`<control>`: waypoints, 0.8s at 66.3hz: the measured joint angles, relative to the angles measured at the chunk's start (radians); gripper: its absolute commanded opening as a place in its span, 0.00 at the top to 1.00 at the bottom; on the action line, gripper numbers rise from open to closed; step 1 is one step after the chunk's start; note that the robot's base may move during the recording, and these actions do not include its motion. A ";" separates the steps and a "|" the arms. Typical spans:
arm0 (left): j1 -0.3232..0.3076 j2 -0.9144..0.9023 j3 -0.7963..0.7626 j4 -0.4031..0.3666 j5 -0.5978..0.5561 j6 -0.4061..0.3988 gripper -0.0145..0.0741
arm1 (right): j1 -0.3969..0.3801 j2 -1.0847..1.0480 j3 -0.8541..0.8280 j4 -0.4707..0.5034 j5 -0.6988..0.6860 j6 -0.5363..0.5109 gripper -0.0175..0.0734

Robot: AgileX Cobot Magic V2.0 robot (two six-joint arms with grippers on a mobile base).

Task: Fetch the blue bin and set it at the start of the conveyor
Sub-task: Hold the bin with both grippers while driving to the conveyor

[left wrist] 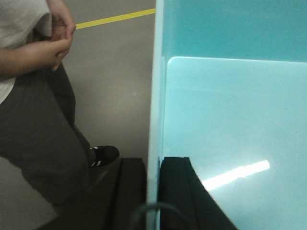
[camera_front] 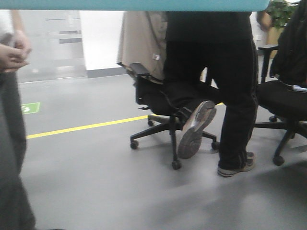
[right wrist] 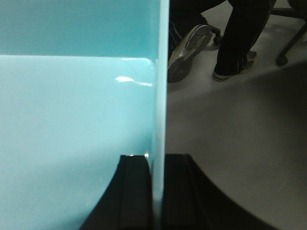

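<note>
I hold the blue bin (left wrist: 230, 124), a pale cyan tub, between both arms above the grey floor. My left gripper (left wrist: 152, 165) is shut on the bin's left wall, one finger inside, one outside. My right gripper (right wrist: 157, 160) is shut on the bin's right wall (right wrist: 160, 96) the same way. The bin's inside (right wrist: 72, 120) is empty. In the front view only the bin's rim (camera_front: 134, 5) shows, as a cyan band along the top edge. The conveyor start is out of view.
A person in grey trousers (left wrist: 33, 124) stands close at my left, also at the front view's left edge (camera_front: 12, 143). Ahead, a person in black (camera_front: 230, 86) leans on a wheeled office chair (camera_front: 163, 100); another chair (camera_front: 283, 100) at right. A yellow floor line (camera_front: 81, 127) crosses.
</note>
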 measured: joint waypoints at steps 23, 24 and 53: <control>0.000 0.000 0.000 0.000 0.000 0.000 0.96 | 0.000 0.000 0.000 0.000 -0.002 0.000 0.99; 0.000 0.000 0.000 0.000 0.000 0.000 0.96 | 0.000 0.000 0.000 0.000 -0.002 0.000 0.99; 0.000 0.002 0.000 0.002 0.000 0.000 0.96 | 0.000 0.000 0.000 0.000 -0.002 0.000 0.99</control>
